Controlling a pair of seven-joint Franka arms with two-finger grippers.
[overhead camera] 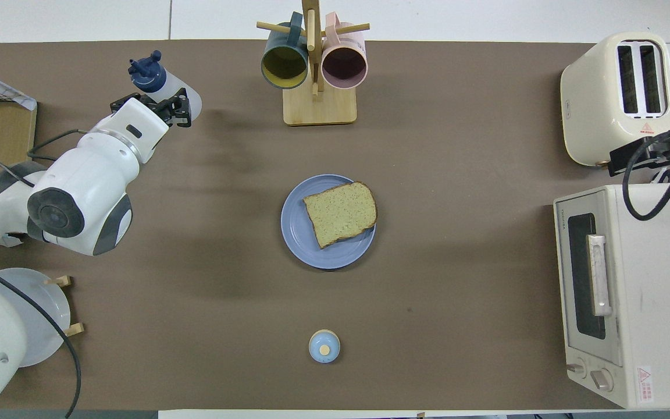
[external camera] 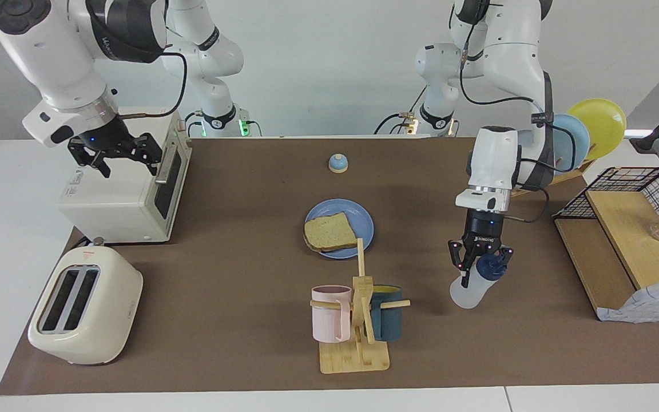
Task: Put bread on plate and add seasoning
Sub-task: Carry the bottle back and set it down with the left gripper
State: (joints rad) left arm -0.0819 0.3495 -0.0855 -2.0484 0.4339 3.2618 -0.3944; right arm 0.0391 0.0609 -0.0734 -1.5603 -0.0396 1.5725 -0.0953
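**Op A:** I have the left pincer point(external camera: 481, 264) clamped on the seasoning bottle point(external camera: 472, 284), low at the right of the facing view, over bare table point(external camera: 221, 297). The bottle hangs tilted, its navy cap up by the fingertips and its pale body slanting down toward the mug rack point(external camera: 358, 320).

**Op B:** And the target?

**Op A:** The bread point(external camera: 329, 232) lies flat on the blue plate point(external camera: 364, 220), mid-frame, up and to the left of the bottle in that view and well apart from it. In my judgement the carry goes down to the table, away from the plate, and the cap must stay up.

**Op B:** Arm pose?

**Op A:** The left forearm slants down, wrist tilted. The right pincer point(external camera: 116, 155) waits with its jaws apart at upper left, over the toaster oven point(external camera: 129, 194). The left arm is clearly nearer to the bottle.
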